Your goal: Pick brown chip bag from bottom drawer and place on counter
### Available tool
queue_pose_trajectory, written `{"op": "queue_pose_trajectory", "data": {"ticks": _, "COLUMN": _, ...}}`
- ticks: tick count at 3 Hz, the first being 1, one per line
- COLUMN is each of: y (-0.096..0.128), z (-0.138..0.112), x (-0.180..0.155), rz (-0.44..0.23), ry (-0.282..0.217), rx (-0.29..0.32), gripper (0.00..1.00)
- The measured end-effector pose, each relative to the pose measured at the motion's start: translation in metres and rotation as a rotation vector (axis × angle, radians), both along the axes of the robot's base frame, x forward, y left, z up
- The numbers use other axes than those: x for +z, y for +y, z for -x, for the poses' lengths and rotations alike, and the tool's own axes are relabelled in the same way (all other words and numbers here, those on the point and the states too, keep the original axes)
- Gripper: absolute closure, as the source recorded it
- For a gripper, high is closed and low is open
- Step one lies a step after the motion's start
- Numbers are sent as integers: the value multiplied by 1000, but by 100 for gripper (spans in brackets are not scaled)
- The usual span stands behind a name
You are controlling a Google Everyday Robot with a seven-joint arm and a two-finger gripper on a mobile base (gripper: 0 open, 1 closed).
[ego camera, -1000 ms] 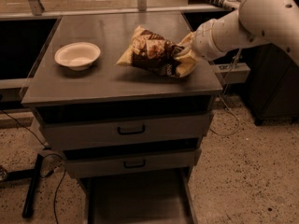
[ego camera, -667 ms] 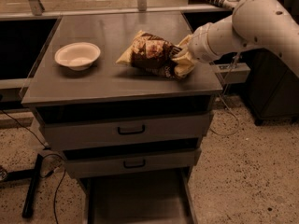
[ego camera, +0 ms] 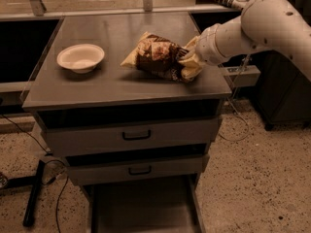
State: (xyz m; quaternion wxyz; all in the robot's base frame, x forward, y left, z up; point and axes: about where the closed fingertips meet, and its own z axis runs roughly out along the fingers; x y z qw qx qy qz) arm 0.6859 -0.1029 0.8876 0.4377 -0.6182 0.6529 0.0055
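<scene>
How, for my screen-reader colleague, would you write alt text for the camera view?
The brown chip bag lies on the counter, the robot's pincer at the bag's right end. A white bowl sits left of it; below, the bottom drawer stands open.

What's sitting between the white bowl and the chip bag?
Bare counter, in the camera view; the gripper is at the brown chip bag, opposite the bowl.

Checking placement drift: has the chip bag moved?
No. The brown chip bag keeps the same gap from the white bowl; gripper at its other end.
</scene>
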Motion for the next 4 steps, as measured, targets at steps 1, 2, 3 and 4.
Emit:
{"op": "queue_pose_trajectory", "data": {"ticks": 1, "y": 0, "z": 0, "x": 0, "rz": 0, "ry": 0, "rx": 0, "gripper": 35}}
{"op": "queue_pose_trajectory", "data": {"ticks": 2, "y": 0, "z": 0, "x": 0, "rz": 0, "ry": 0, "rx": 0, "gripper": 13}}
{"op": "queue_pose_trajectory", "data": {"ticks": 3, "y": 0, "z": 0, "x": 0, "rz": 0, "ry": 0, "rx": 0, "gripper": 0}}
{"op": "queue_pose_trajectory", "data": {"ticks": 4, "y": 0, "z": 0, "x": 0, "rz": 0, "ry": 0, "rx": 0, "gripper": 0}}
